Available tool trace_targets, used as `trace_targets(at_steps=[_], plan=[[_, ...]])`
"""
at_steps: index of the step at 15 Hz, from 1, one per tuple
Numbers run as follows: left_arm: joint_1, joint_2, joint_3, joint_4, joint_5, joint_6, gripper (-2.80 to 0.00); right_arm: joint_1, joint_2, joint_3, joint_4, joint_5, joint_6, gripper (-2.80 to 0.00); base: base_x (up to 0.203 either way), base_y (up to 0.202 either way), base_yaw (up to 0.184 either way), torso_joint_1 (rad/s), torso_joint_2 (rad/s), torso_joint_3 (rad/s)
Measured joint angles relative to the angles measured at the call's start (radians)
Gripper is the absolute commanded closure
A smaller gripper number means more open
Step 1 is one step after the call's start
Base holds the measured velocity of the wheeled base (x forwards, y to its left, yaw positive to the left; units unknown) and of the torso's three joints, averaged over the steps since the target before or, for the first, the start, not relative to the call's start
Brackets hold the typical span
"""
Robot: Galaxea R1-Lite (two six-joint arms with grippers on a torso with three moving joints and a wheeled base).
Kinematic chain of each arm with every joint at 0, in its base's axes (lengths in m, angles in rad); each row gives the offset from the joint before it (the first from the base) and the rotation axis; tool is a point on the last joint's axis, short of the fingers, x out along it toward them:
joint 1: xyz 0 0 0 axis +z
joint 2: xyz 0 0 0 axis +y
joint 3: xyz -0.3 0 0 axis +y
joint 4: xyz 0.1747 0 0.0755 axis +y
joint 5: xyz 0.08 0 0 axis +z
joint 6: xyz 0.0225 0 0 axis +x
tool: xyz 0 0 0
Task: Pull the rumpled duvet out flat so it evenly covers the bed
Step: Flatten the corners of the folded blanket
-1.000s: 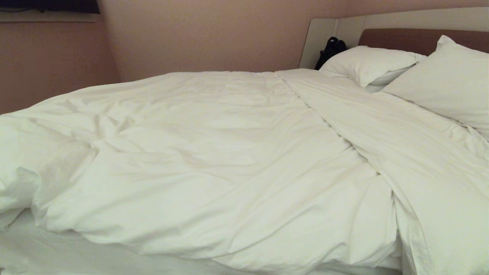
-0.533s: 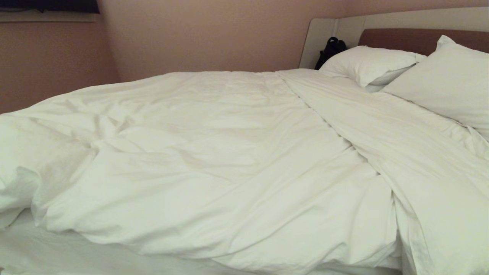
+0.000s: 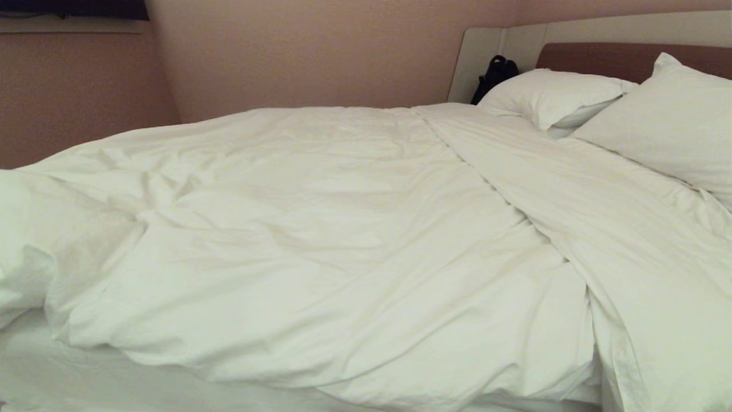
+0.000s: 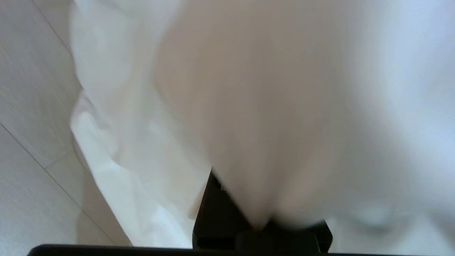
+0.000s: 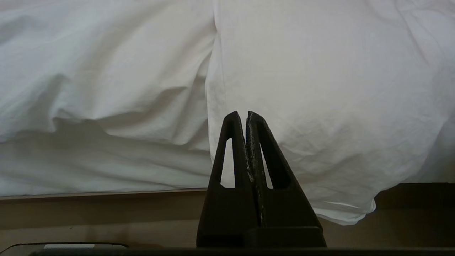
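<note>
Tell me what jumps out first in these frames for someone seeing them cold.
The duvet dominates: a big rumpled white mass across the bed, bunched at the near left corner, where a strip of sheet shows. In the left wrist view the left gripper is shut on a fold of that fabric, over pale floor. The right gripper is shut and empty, by the bed's side.

Near edge: bare fitted sheet (image 3: pixel 51 377), open strip.
Head end: pillows (image 3: pixel 657 114) and black bag (image 3: pixel 494 74) block.
Far side: wall (image 3: pixel 314 51) close.
</note>
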Motion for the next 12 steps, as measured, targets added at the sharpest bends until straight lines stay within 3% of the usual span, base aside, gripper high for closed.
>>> trace_targets(at_steps=[5, 10, 12], plan=[[0.099, -0.141, -0.075, 0.004, -0.021, 0.002, 0.00, 0.000, 0.000, 0.000, 0.000, 0.000, 0.000, 0.00, 0.000, 0.000, 0.000, 0.000, 0.00, 0.000], [0.199, -0.191, -0.364, 0.017, -0.019, -0.065, 0.00, 0.000, 0.000, 0.000, 0.000, 0.001, 0.000, 0.00, 0.000, 0.000, 0.000, 0.000, 0.00, 0.000], [0.239, -0.192, -0.422, -0.006, -0.019, -0.084, 0.00, 0.000, 0.000, 0.000, 0.000, 0.000, 0.000, 0.00, 0.000, 0.000, 0.000, 0.000, 0.00, 0.000]])
